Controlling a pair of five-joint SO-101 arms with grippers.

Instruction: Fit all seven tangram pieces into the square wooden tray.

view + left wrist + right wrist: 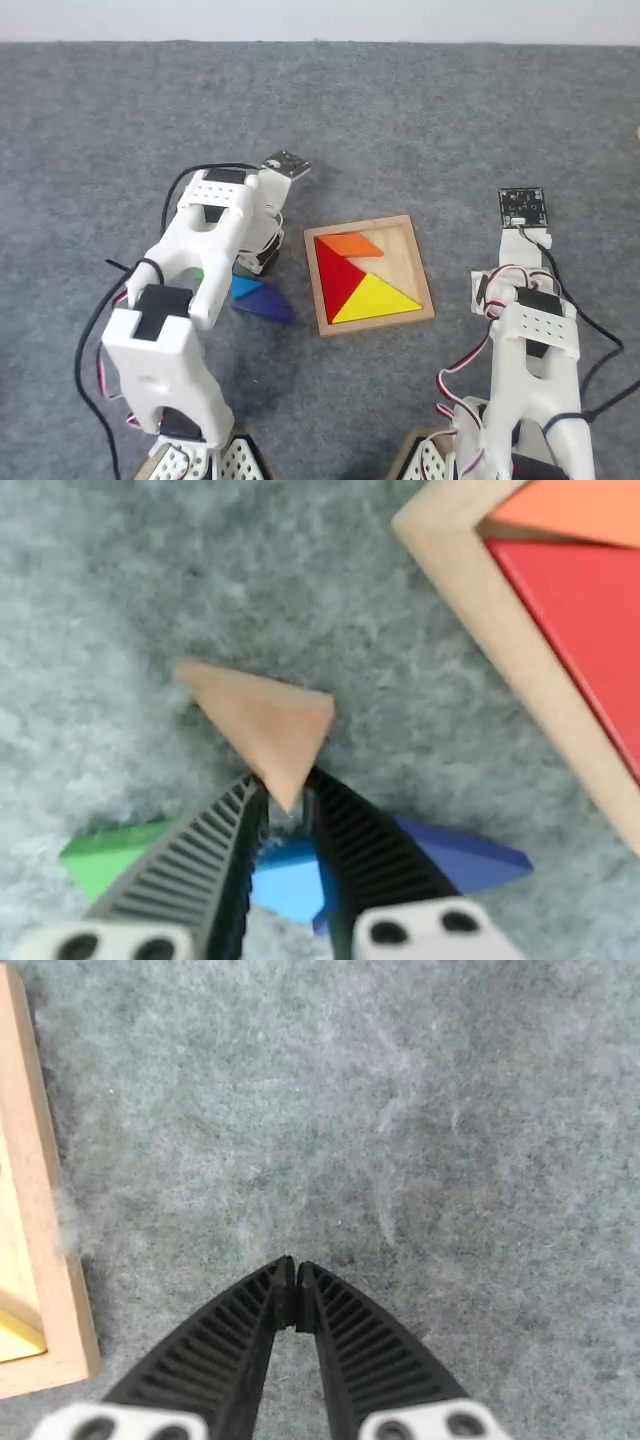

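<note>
The left gripper (289,805) is closed down to a narrow slit, its two fingers pinching one corner of the tan triangle (262,718), which lies flat on the grey bench (450,120) just outside a corner of the tray (500,630). Close under that gripper the left wrist view also takes in a green piece (108,855), a light blue piece (285,882) and a dark blue piece (462,855), the two blue ones touching. The right gripper (295,1298) is fully closed with nothing between its fingers, over bare bench beside the tray's rim (40,1210), with a sliver of yellow triangle (14,1336) inside it. The high view gives the tray (378,322) whole (it sits between the two arms): an orange piece (352,244) lies along its far edge, a red triangle (335,275) along the side nearest the left arm, and the yellow triangle (376,298) along the near edge, the three meeting, with bare wood on the side toward the right arm.
</note>
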